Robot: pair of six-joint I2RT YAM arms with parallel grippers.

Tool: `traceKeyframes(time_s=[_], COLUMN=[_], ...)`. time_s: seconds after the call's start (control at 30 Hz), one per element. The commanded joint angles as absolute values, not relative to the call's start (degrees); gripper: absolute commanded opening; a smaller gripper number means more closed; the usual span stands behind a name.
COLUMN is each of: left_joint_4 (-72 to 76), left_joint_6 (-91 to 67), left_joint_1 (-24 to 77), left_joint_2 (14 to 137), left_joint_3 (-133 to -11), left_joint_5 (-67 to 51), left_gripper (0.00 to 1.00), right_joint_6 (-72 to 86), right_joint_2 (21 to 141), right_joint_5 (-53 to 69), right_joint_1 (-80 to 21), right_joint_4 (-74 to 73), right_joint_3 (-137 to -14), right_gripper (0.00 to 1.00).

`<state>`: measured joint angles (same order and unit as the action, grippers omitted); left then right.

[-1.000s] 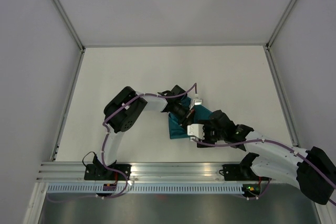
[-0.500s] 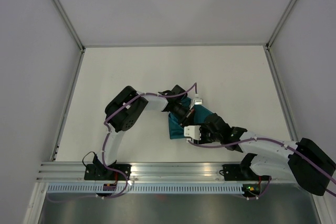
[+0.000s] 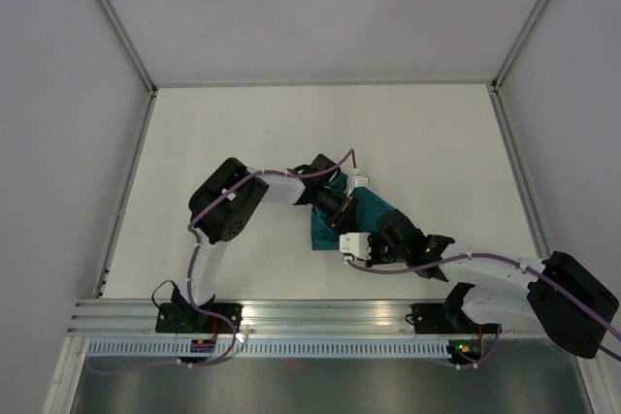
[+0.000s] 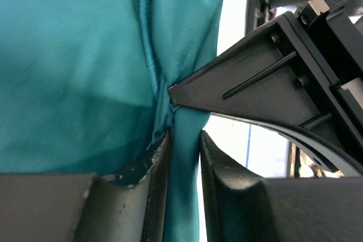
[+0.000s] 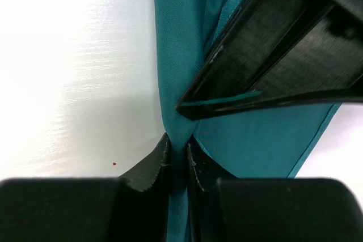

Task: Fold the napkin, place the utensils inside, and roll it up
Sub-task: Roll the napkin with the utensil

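Your napkin (image 3: 367, 212) lies bunched on the table (image 3: 243, 123), a little nearer than the table's middle and slightly right of it, its teal cloth gathered into a raised fold. Your right gripper (image 5: 178, 147) is clenched on that fold, the fingers almost meeting with only cloth between them. Your left gripper (image 4: 184, 140) has a strip of the same cloth running between jaws that stand a little apart, and you cannot tell whether they pinch it or merely straddle it.
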<state>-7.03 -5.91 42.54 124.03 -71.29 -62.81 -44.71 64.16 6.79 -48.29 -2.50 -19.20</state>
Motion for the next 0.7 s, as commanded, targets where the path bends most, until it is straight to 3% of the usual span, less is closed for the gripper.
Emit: traceKeyframes(time_s=[0.0,0.2,0.4,0.67], left_joint_4=[-0.8,7.6,13.2,26.0], left_joint_6=[-11.6,-16.7,-18.3,-15.4], left_joint_1=[39.6,36.7,36.5,39.5], left_joint_2=[119.8,110.2,96.5,75.4], left_joint_3=[-67.8,-62.1,-54.0,-37.5], left_joint_5=[-53.4,-45.1,-20.4,3.2], left_gripper=[0.35,0.37,0.37,0.38], right_joint_6=[-43.2,-46.6,-51.9,-60.5], right_joint_2=[66.3,72.4,83.5,102.4], right_joint_5=[9.2,17.9,28.4,35.4], right_joint_1=[-46.8,-41.1,-33.2,-26.5], right_joint_4=[-5.4,-13.9,-26.6,-43.2], right_joint_3=[-19.6,-27.0,-38.0,-53.8], right_gripper=[0.04,0.0,0.0,0.01])
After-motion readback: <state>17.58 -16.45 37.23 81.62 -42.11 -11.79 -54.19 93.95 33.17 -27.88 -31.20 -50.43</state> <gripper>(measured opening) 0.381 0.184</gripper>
